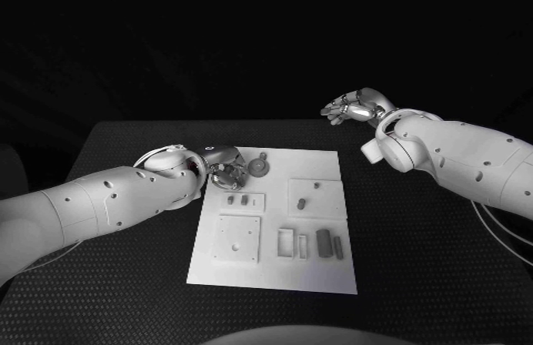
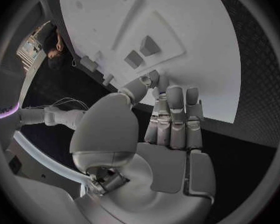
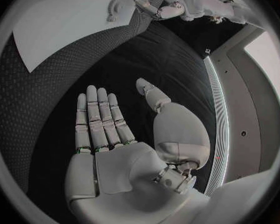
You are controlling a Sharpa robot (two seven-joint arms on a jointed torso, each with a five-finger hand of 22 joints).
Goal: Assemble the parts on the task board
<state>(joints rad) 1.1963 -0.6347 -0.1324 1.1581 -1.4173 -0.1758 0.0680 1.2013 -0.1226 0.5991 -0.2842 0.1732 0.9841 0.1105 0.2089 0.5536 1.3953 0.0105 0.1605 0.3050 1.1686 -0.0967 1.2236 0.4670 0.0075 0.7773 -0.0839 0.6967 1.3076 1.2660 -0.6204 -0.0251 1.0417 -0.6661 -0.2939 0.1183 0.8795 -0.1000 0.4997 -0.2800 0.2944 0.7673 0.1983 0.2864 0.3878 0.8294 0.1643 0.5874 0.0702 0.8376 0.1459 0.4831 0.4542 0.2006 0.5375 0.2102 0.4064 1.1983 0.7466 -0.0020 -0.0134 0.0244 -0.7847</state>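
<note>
- Task board (image 1: 322, 272): we found the white plate lying flat in the middle of the black counter (image 1: 433, 252), its long side running away from the robot.
- Parts on the board: we logged two small dark pieces (image 1: 236, 200) in a shallow recess on the left side, one oval piece (image 1: 302, 204) in a square recess to their right, and a row of upright bars (image 1: 323, 242) near the right front. A square plate section (image 1: 238, 239) sat at the left front.
- Round part (image 1: 258, 165): it lay at the board's far left corner, just beside the left fingers; we could not tell whether they touched it.
- Left hand (image 1: 226, 165): it hung over the far left corner of the board. In the left wrist view its fingers (image 2: 175, 115) stood straight and side by side, the thumb (image 2: 135, 90) reaching toward the board's edge, tips close to two small raised pieces (image 2: 142, 53). We saw nothing grasped; the fingers read as released.
- Right hand (image 1: 356, 106): it was raised beyond the far right corner of the board, well apart from every part. In the right wrist view the palm lay flat, fingers (image 3: 99, 117) extended together, thumb (image 3: 151, 95) spread aside, holding nothing.
</note>
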